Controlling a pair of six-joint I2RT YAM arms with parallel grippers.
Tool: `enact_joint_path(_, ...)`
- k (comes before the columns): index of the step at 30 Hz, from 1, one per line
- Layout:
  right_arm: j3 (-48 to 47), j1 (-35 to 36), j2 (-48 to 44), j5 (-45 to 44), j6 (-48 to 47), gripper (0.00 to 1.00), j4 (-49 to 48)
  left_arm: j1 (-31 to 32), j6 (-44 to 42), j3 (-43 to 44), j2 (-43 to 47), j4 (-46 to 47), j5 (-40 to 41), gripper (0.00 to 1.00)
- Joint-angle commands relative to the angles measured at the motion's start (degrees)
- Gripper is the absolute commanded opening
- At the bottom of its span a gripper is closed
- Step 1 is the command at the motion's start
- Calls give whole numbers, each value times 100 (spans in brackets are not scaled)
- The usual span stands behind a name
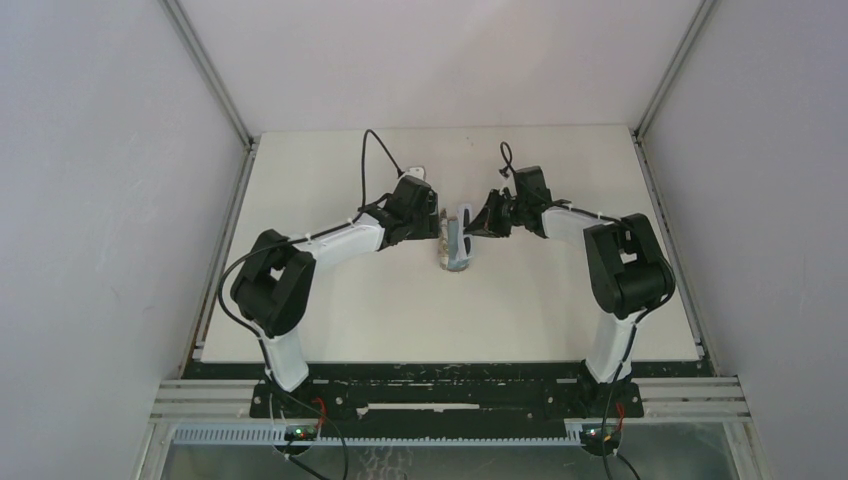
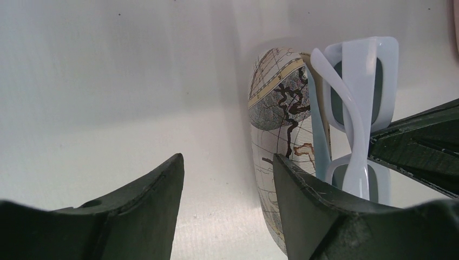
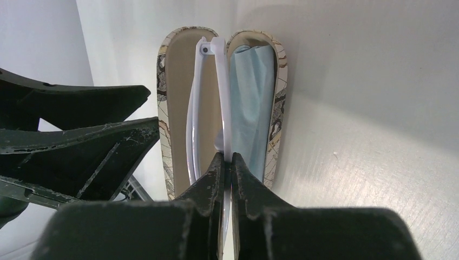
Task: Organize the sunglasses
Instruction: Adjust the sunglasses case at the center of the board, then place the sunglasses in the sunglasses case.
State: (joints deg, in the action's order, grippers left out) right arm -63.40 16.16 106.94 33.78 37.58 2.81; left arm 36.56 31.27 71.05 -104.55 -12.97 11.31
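Note:
The white-framed sunglasses [image 3: 219, 86] with dark lenses [image 2: 360, 81] are folded and held on edge over an open map-printed case [image 3: 168, 108]. My right gripper [image 3: 227, 162] is shut on their white frame. A light-blue cloth [image 3: 251, 103] lies in the case's right half. In the top view the sunglasses [image 1: 462, 215] and the case [image 1: 455, 250] sit mid-table between both grippers. My left gripper [image 2: 227, 184] is open and empty; its right finger [image 2: 295, 189] stands against the case's outer shell [image 2: 273, 108]. The black-framed pair is out of view.
A small pale object [image 1: 418, 172] lies just behind the left gripper [image 1: 438, 225]. The right gripper [image 1: 482, 222] faces it across the case. The table's [image 1: 350, 310] side rails run along left and right.

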Motion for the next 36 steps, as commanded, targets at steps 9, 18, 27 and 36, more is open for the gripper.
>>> enact_joint_path(9,-390,106,219,153,59,0,-82,-1,-94,338,40,118,-124,66)
enact_joint_path(18,-492,235,340,120,47,0,25,1,-95,289,74,121,-112,66)
enact_joint_path(27,-496,322,439,85,52,0,24,5,-87,274,82,119,-116,66)
enact_joint_path(36,-635,372,603,92,64,0,43,1,-86,267,84,128,-129,66)
